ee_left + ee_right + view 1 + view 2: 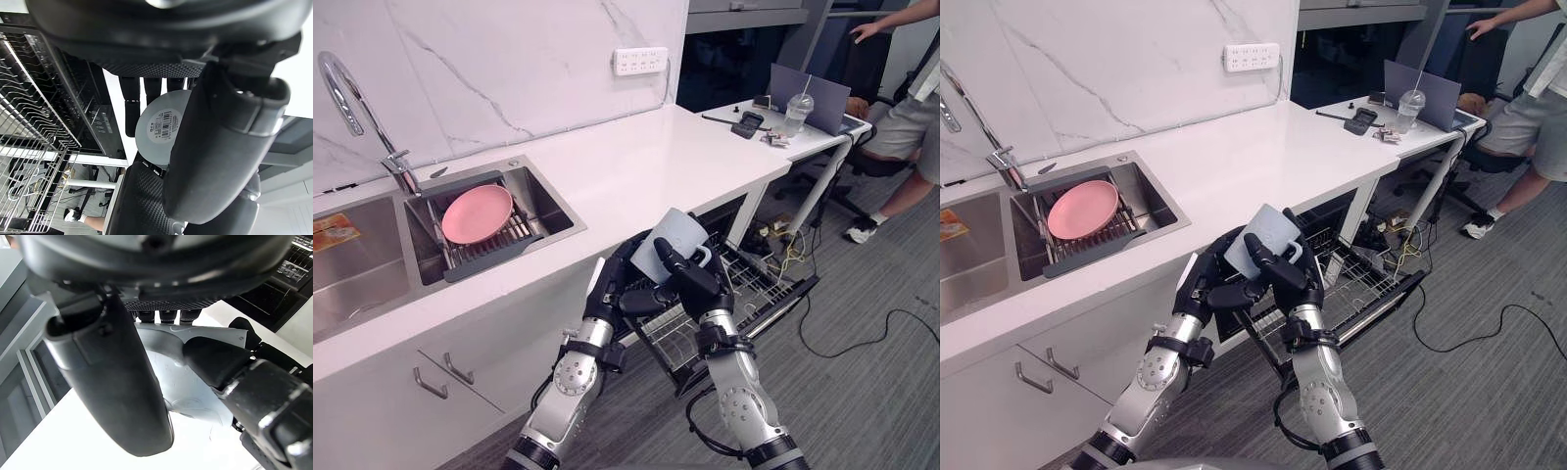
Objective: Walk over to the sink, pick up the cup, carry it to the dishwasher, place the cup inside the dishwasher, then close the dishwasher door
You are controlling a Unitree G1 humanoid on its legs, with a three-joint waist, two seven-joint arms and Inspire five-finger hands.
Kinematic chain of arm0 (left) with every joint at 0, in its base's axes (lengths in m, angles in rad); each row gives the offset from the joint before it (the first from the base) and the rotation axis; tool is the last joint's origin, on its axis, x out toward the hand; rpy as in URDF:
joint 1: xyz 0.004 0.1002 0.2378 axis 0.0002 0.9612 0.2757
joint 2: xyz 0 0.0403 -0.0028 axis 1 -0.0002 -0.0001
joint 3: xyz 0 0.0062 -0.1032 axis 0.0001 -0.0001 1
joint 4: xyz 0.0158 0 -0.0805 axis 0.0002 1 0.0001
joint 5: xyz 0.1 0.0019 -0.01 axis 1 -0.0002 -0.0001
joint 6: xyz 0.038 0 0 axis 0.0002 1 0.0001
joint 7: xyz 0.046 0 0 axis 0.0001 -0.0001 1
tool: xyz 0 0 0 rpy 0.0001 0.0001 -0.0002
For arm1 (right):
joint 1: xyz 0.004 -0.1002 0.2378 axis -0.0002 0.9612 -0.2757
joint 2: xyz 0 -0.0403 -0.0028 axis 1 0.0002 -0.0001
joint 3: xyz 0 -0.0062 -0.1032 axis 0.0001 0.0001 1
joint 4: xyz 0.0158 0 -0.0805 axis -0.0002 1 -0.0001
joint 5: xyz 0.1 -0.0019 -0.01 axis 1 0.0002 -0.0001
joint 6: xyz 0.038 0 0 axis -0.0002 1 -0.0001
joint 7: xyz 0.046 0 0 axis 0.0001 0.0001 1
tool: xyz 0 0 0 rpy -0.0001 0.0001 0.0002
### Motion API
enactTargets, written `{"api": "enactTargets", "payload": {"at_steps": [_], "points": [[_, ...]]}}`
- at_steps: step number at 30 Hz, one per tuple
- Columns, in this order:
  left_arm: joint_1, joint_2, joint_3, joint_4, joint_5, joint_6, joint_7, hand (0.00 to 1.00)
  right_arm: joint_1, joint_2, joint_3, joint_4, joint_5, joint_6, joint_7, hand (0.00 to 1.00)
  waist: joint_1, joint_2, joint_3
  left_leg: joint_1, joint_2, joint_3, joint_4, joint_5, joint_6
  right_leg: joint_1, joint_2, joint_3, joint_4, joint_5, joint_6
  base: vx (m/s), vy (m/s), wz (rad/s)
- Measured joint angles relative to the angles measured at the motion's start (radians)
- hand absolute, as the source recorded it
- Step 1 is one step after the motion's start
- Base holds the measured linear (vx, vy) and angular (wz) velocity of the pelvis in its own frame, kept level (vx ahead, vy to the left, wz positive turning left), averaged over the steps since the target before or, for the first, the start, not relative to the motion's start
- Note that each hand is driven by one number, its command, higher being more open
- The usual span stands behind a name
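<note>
- The cup (668,243), a pale blue-grey mug, is off the counter and up in the air, tilted, just in front of the counter's front edge and above the dishwasher's pulled-out rack (756,278).
- My left hand (619,286) is clamped on it from below and from the sink side, fingers curled round the body; in the left wrist view I see its round base with a barcode sticker (165,123) between thumb and fingers.
- My right hand (691,278) is against it too, fingers still open over the side with the handle (704,257) (both hands are touching each other under the mug).
- The dishwasher (722,217) stands open under the counter's right end, with its door (781,305) folded down and the wire rack resting out over it.
- The white counter (646,162) runs back to a marble wall that carries a white socket strip (640,61).
- At the counter's left end the sink (551,199) holds a dark drainer (484,257) with a pink plate (477,212) lying on it; the tap (354,98) curves up behind it.
- Past the counter's right end is a desk (822,142) with a lidded tumbler (797,113) and straw, and a person (909,117) stands beside it.
</note>
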Motion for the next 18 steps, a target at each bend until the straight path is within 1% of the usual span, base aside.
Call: {"api": "enactTargets", "payload": {"at_steps": [1,2,12,13,16,18], "points": [[-0.009,0.005,0.000,0.000,0.017,0.000,0.000,0.30,-0.005,-0.007,0.001,0.000,0.004,0.001,-0.001,0.90,0.000,0.000,0.000,-0.002,0.000,-0.002,0.002,0.000,0.000,0.000,0.000,-0.002,0.000,0.000,0.000,0.00,0.000,0.04],[-0.014,0.008,0.000,0.000,0.026,0.000,0.000,0.30,-0.009,-0.015,0.003,0.000,0.004,0.003,-0.002,0.30,0.000,0.000,0.000,-0.003,0.000,-0.003,0.003,0.000,0.000,0.000,0.000,-0.003,0.000,0.001,0.000,0.00,0.000,0.03],[-0.044,0.055,-0.016,-0.006,0.072,-0.004,0.002,0.30,-0.055,-0.087,0.020,0.011,0.042,0.033,-0.025,0.30,0.002,-0.006,0.004,-0.013,0.001,-0.012,0.012,0.000,0.000,0.000,0.000,-0.010,0.000,0.003,-0.002,0.00,0.000,0.01],[-0.044,0.056,-0.016,-0.006,0.072,-0.004,0.002,0.90,-0.056,-0.090,0.020,0.011,0.042,0.033,-0.025,0.30,0.002,-0.006,0.004,-0.013,0.001,-0.012,0.012,0.000,0.000,0.000,0.000,-0.010,0.000,0.003,-0.002,0.00,0.000,0.00],[-0.044,0.057,-0.017,-0.006,0.074,-0.004,0.002,0.90,-0.059,-0.093,0.020,0.011,0.042,0.033,-0.025,0.30,0.001,-0.006,0.004,-0.013,0.002,-0.012,0.012,0.000,0.000,0.000,0.001,-0.010,-0.001,0.003,-0.002,0.00,0.000,0.00],[-0.044,0.057,-0.024,-0.007,0.113,-0.005,0.002,0.90,-0.061,-0.090,0.008,0.009,0.041,0.034,-0.025,0.30,0.002,-0.006,0.004,-0.013,0.002,-0.012,0.012,0.000,0.000,0.000,0.001,-0.010,-0.001,0.003,-0.002,0.00,0.000,0.00]]}}
